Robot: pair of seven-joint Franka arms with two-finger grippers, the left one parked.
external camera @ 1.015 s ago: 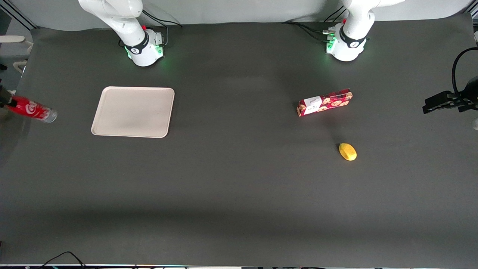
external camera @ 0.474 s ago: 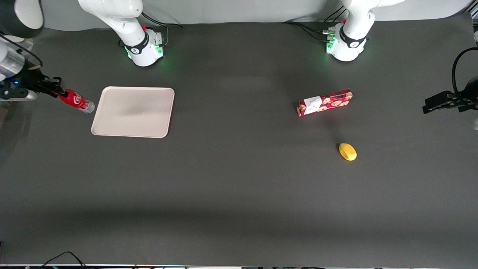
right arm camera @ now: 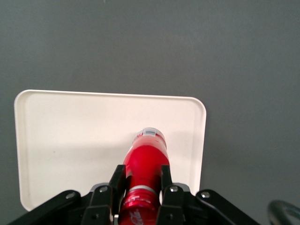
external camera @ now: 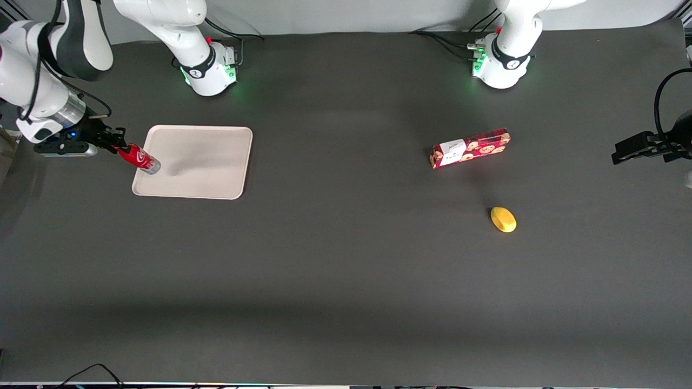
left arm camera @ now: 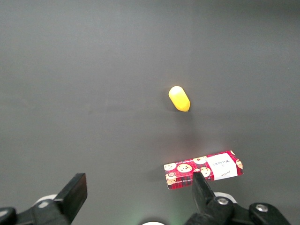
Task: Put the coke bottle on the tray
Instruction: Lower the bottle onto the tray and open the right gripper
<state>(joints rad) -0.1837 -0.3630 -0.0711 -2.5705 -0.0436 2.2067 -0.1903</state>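
My right gripper [external camera: 118, 147] is shut on the neck end of the coke bottle [external camera: 139, 158], a slim red bottle with white script and a silvery base. It holds the bottle upright in the air, base end over the edge of the tray [external camera: 205, 178] that lies toward the working arm's end of the table. The tray is flat, pale beige and bare. In the right wrist view the black fingers [right arm camera: 118, 180] grip the bottle [right arm camera: 147, 159] on both sides, with the tray [right arm camera: 65, 140] beneath it and my gripper [right arm camera: 140, 180] above the tray's edge.
A red cookie box [external camera: 469, 147] lies on the dark table toward the parked arm's end, with a yellow lemon-like object [external camera: 503, 220] nearer the front camera. Both also show in the left wrist view, the box [left arm camera: 203, 169] and the yellow object [left arm camera: 179, 98].
My right gripper has carried the coke bottle in from the table's working-arm edge toward the tray; the bottle's base now hangs over the tray's edge. Box and yellow object have not moved.
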